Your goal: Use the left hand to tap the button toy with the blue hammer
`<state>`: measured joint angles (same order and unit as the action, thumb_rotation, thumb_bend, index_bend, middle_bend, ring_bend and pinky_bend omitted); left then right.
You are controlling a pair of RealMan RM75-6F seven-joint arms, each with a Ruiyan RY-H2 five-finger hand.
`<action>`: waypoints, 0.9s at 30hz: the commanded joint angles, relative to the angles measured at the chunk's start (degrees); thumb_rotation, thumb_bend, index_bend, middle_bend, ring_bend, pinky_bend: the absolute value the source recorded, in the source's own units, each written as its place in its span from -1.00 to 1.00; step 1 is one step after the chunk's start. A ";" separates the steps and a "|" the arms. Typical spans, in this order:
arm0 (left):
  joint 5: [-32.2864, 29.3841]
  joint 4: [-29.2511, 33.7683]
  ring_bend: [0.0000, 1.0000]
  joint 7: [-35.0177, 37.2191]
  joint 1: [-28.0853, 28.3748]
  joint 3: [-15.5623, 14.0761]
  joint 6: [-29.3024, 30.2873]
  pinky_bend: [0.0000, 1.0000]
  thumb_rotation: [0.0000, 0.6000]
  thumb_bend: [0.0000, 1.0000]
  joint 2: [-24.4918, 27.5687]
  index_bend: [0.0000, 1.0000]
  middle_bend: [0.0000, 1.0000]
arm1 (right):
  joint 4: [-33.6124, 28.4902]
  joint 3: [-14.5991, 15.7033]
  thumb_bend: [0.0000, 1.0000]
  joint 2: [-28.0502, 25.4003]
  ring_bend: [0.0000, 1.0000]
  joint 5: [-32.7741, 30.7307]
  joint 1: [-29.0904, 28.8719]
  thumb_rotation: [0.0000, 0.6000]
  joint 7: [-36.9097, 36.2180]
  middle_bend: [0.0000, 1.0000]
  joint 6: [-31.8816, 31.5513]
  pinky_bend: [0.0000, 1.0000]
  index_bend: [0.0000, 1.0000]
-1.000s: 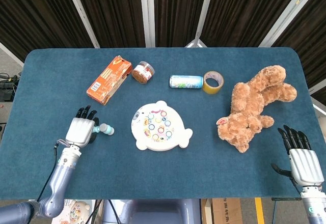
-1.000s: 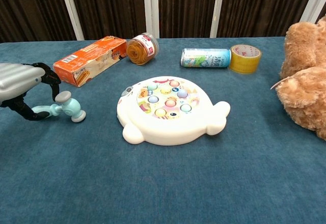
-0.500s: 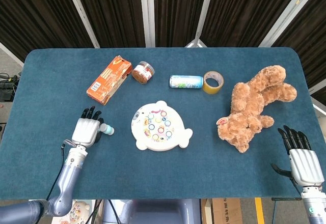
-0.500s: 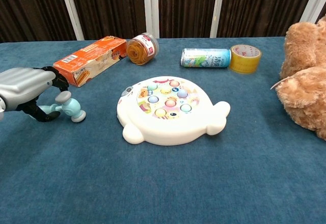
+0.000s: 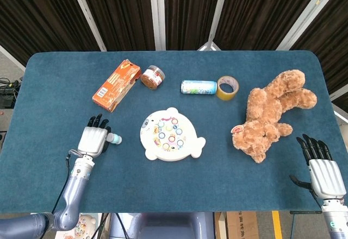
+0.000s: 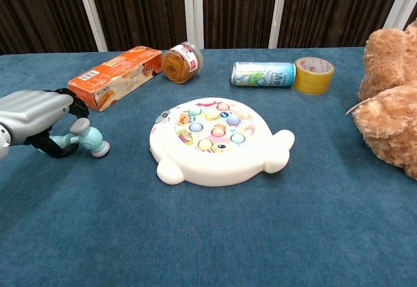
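The blue hammer (image 6: 90, 139) lies on the blue cloth left of the button toy, its head (image 5: 113, 138) pointing toward the toy. My left hand (image 6: 32, 114) sits over the handle, and its dark fingers (image 6: 51, 146) curl around it; the handle is mostly hidden under the hand (image 5: 93, 138) in the head view. The white fish-shaped button toy (image 5: 169, 134) with coloured buttons sits mid-table, a short gap right of the hammer head. At the table's front right corner my right hand (image 5: 321, 165) hovers with its fingers spread, holding nothing.
Along the back stand an orange box (image 5: 116, 85), a small jar (image 5: 153, 77), a lying can (image 5: 198, 87) and a roll of yellow tape (image 5: 227, 87). A brown teddy bear (image 5: 272, 114) lies at the right.
My left hand has slid right and forward onto the hammer handle and its fingers have closed around it. The hammer head has barely shifted. The right hand has not moved.
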<state>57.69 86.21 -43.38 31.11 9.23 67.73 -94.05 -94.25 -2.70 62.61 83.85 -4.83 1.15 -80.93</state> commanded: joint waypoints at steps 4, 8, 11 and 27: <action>-0.26 -0.24 -0.94 0.04 0.26 -0.16 0.14 -0.74 1.00 -0.13 -0.28 0.01 -0.60 | -0.01 0.02 -0.64 -0.02 -1.00 0.06 0.01 1.00 -0.04 -1.00 -0.03 -1.00 -1.00; -0.03 -0.33 -0.84 0.18 0.33 -0.37 0.45 -0.66 1.00 -0.03 -0.46 0.07 -0.53 | 0.02 0.00 -0.64 -0.01 -1.00 0.06 0.04 1.00 -0.10 -1.00 -0.11 -1.00 -1.00; 0.69 -0.33 -0.68 0.67 0.28 -0.43 1.34 -0.48 1.00 0.07 -0.56 0.15 -0.40 | 0.05 0.04 -0.64 -0.02 -1.00 0.07 0.08 1.00 -0.10 -1.00 -0.14 -1.00 -1.00; 8.36 -0.37 -0.32 4.19 0.22 -1.61 4.34 -0.05 1.00 0.16 1.22 0.31 -0.12 | 0.03 0.12 -0.64 -0.05 -1.00 0.07 0.20 1.00 0.09 -1.00 -0.21 -1.00 -1.00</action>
<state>65.97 85.84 -39.27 31.29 7.67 72.03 -92.89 -94.22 -2.58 62.56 83.92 -4.63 1.24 -81.14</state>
